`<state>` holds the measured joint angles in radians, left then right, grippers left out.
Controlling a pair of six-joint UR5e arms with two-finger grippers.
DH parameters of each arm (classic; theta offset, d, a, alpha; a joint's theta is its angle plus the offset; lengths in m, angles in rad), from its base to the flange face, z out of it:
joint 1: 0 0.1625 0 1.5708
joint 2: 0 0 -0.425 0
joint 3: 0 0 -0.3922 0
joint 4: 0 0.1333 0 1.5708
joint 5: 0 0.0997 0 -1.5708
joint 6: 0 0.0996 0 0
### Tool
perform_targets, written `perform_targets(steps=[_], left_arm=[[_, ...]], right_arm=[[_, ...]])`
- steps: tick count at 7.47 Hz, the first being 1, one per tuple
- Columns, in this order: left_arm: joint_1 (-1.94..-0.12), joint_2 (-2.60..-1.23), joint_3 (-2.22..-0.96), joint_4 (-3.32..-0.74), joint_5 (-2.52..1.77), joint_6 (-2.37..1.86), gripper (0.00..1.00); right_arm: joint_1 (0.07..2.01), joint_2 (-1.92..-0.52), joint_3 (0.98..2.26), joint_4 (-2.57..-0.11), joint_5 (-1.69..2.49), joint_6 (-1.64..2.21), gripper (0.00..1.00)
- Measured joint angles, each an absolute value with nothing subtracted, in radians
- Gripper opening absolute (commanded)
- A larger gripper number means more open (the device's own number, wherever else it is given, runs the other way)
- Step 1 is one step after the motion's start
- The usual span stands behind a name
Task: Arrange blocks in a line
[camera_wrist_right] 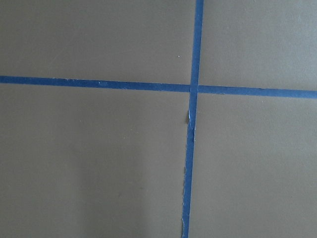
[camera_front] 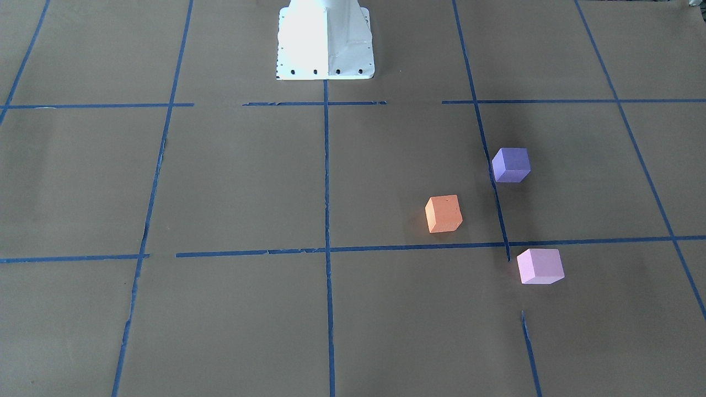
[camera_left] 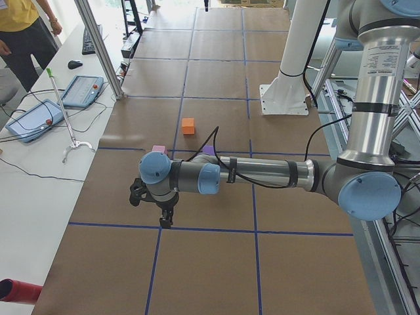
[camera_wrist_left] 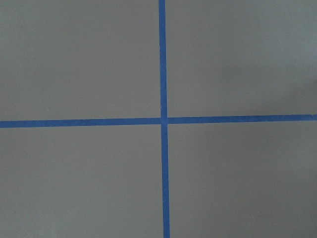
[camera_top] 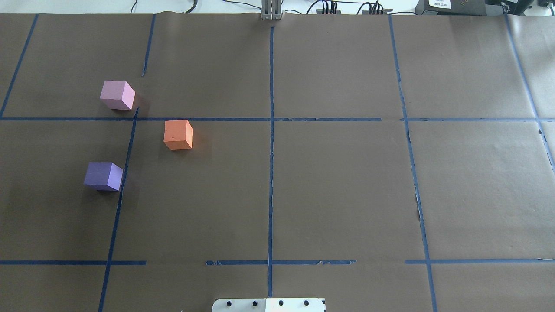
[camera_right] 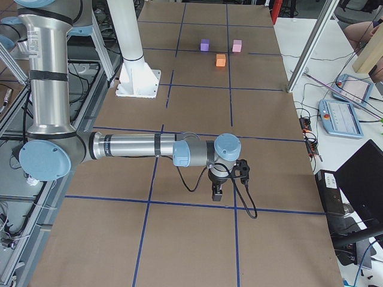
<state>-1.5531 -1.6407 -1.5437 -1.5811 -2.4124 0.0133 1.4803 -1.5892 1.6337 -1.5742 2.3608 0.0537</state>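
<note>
Three cubes lie apart on the brown paper on my left side. The orange block [camera_top: 178, 134] [camera_front: 443, 213] is nearest the table's middle. The violet-purple block [camera_top: 103, 176] [camera_front: 511, 164] sits closer to my base. The pale pink-lilac block [camera_top: 117, 95] [camera_front: 539, 266] sits farthest from my base. My left gripper [camera_left: 165, 220] hangs above the paper at the table's left end, well away from the blocks. My right gripper [camera_right: 216, 192] hangs at the far right end. Both show only in the side views, so I cannot tell whether they are open or shut. The wrist views show only paper and blue tape.
The white base pedestal [camera_front: 325, 38] stands at the table's middle on my side. Blue tape lines [camera_top: 271, 151] form a grid on the paper. A side table with teach pendants [camera_left: 82, 90] and a person [camera_left: 26, 26] lies beyond the far edge.
</note>
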Motion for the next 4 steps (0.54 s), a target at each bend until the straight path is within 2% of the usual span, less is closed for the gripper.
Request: perform_targets(steps=[4], left_arm=[[-1.554,-1.64,-1.54,-1.576,-2.396,0.034,1.0]], right_arm=[[1.48,-1.589,1.634,-1.574,2.361,0.054,1.0]])
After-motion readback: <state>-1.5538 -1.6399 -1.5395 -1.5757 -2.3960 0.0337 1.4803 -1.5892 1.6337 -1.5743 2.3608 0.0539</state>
